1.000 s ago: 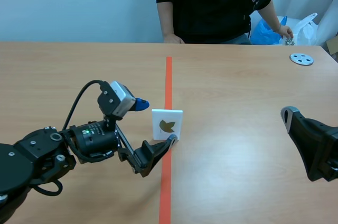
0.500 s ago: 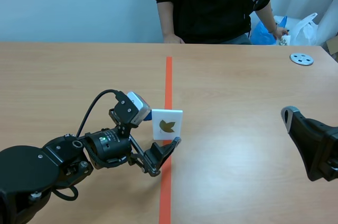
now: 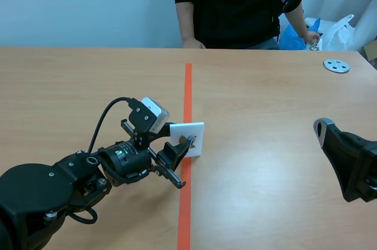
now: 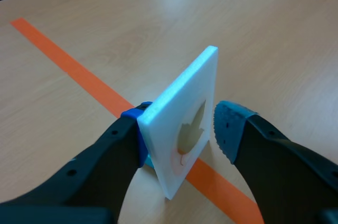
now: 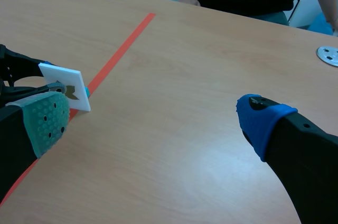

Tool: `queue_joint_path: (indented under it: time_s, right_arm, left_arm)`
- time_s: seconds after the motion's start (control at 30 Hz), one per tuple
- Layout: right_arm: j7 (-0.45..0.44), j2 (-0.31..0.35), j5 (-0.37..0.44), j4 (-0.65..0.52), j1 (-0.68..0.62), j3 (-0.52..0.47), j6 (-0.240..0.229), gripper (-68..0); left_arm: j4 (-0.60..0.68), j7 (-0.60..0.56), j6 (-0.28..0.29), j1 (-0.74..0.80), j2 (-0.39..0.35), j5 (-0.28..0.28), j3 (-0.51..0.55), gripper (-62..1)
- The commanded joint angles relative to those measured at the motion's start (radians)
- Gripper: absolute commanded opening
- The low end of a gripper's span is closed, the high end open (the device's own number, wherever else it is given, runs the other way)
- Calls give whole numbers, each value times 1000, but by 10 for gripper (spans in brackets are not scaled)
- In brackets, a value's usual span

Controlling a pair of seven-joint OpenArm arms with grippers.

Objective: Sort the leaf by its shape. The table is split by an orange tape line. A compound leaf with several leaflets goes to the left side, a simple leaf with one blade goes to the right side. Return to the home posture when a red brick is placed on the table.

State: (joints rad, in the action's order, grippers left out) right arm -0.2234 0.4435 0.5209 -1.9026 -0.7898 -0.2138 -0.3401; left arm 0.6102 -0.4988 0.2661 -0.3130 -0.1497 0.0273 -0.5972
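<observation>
Grasping step: left gripper (image 4: 182, 129) straddles the upright white square leaf-picture tile (image 4: 182, 84), parted, holding nothing. Next likely calls for closing, then lifting.

The card (image 4: 179, 92) stands on the desk (image 3: 265, 102), on the tape line (image 3: 187, 85), between the left claw's (image 4: 182, 124) fingers; the right claw (image 5: 153, 118) sits well apart.

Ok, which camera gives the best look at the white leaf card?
The left wrist view: the leaf card stands upright, close, within the open left tool, leaf print visible. The scene view has that tool covering most of the leaf; the right wrist view shows it small and distant.
</observation>
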Motion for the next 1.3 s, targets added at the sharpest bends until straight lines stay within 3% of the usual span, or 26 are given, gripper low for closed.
queue_joint_path:
  time_s: [0.0, 0.17, 0.47, 0.7, 0.9, 1.13, 1.27]
  right_arm:
    - [-15, 11, 7, -6, 12, -2, 0, 4]
    - [-15, 11, 7, -6, 12, -2, 0, 4]
    - [-15, 11, 7, -6, 12, -2, 0, 4]
    - [-15, 11, 7, -6, 12, -2, 0, 4]
    - [-16, 11, 7, -6, 12, -2, 0, 4]
    - [-19, 10, 7, -6, 24, -2, -1, 4]
    - [-18, 10, 7, -6, 31, -2, -5, 4]
  left_arm:
    - [10, -14, 5, -8, 14, 7, 1, -383]
    - [10, -14, -6, -9, 19, 7, 1, -465]
    - [10, -43, -10, -8, 18, 27, 1, -556]
    - [103, -48, -8, 13, -22, 162, 3, -556]
    - [259, 68, -20, 53, -92, 268, 68, -556]
    - [274, 156, -126, 55, -139, 373, 234, -556]
    - [271, 161, -161, 56, -178, 382, 303, -556]
